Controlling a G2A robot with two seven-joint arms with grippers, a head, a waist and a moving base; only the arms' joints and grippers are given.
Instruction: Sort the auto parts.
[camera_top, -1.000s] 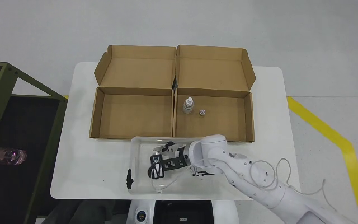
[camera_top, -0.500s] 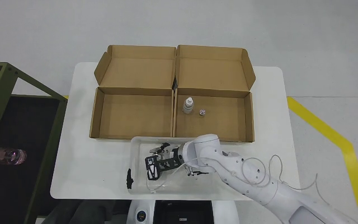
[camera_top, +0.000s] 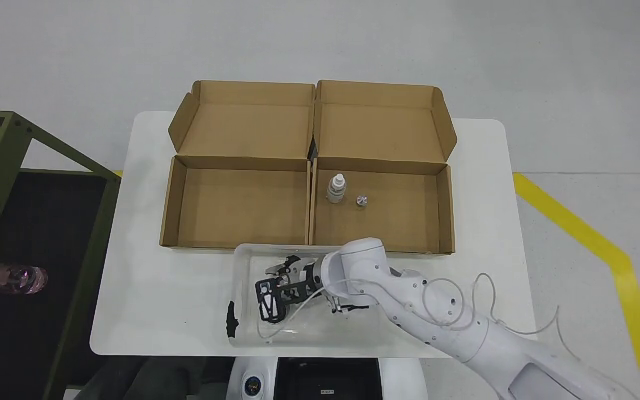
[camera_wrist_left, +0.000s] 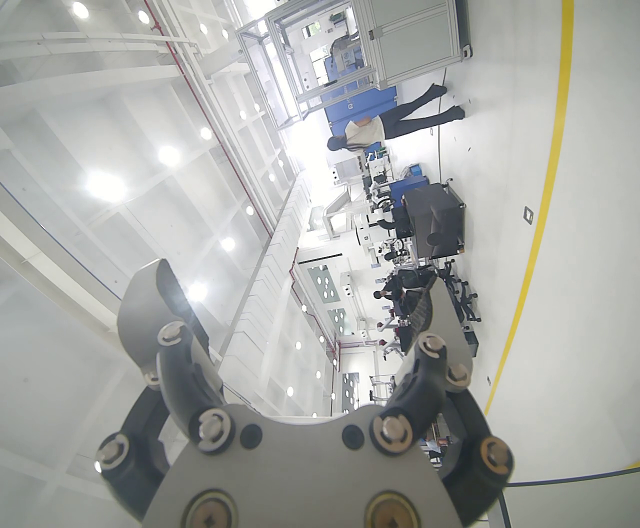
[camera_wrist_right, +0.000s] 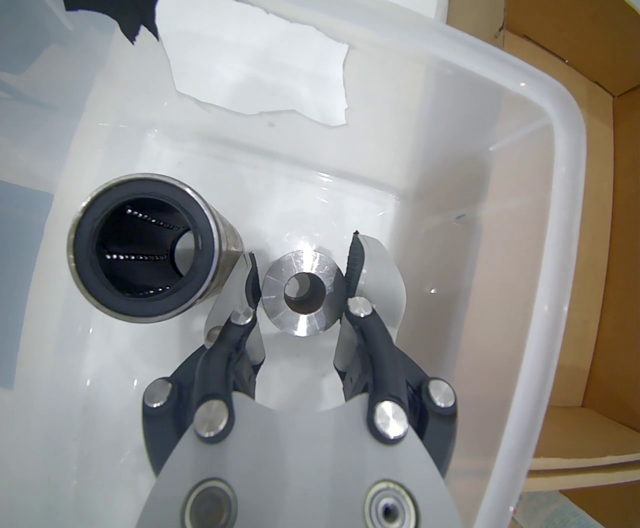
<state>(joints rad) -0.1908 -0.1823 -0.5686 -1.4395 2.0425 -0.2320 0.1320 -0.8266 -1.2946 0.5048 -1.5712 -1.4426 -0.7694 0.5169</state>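
Observation:
My right gripper (camera_wrist_right: 302, 275) is down inside the clear plastic bin (camera_wrist_right: 560, 210). Its fingers stand open, close on either side of a small silver metal sleeve (camera_wrist_right: 303, 300) that lies on the bin floor. Just beside the sleeve lies a larger linear bearing (camera_wrist_right: 145, 250) with a black inner lining. From above, the right gripper (camera_top: 268, 298) sits in the left part of the bin (camera_top: 240, 252). A small white bottle (camera_top: 338, 187) and a small metal part (camera_top: 362, 200) lie in the right cardboard box (camera_top: 420, 215). My left gripper (camera_wrist_left: 300, 310) is open, holds nothing and points up at the ceiling.
The left cardboard box (camera_top: 240, 205) stands next to the right one, both with lids folded back. A small black piece (camera_top: 230, 320) sits at the bin's left edge. A torn white label (camera_wrist_right: 260, 65) is stuck on the bin wall ahead of the gripper.
The right arm has pushed its gripper leftward, further into the left part of the bin. The boxes and the parts in them have not moved.

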